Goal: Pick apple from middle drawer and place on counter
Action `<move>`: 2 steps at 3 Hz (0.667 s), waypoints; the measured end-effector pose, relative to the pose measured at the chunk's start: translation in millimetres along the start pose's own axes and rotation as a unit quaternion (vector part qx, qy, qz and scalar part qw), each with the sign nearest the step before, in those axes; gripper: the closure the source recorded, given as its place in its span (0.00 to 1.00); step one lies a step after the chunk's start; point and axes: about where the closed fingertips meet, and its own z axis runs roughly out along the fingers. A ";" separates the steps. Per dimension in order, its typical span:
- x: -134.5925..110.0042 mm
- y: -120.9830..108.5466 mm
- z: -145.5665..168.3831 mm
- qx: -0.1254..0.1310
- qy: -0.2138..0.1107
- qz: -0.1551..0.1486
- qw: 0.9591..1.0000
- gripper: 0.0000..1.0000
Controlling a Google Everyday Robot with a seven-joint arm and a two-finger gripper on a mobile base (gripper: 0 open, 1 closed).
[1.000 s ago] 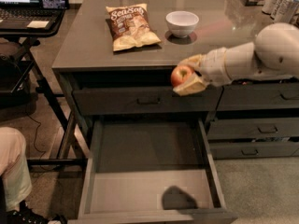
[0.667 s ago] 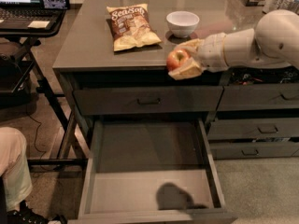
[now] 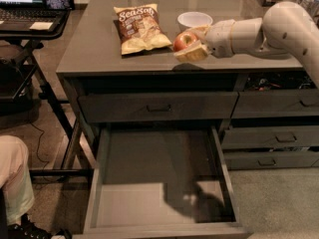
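Gripping the apple (image 3: 182, 40) in the gripper (image 3: 192, 43), one finger above it, one below. Held over the counter (image 3: 94, 51), close to its front edge, arm reaching in from the right. Not in contact with the top. Right of the chip bag (image 3: 140, 28), just in front of the white bowl (image 3: 195, 20). Bare surface left of the bag; tight margin toward the front lip. Below: middle drawer (image 3: 102, 178) pulled out, arm shadow on its floor, tall walls both sides. Slightly open shallow drawer front (image 3: 158, 107) between counter edge and open drawer. Narrower drawers (image 3: 279, 138) at right, top one partly open. Black desk (image 3: 30, 26) well apart at left; trouser leg (image 3: 12, 178) near the drawer's left corner.
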 end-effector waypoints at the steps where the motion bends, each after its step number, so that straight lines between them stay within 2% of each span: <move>1: 14.8 -28.6 7.8 0.033 0.032 0.041 0.998 1.00; 2: 33.4 -44.3 13.4 0.048 0.071 0.074 0.994 0.81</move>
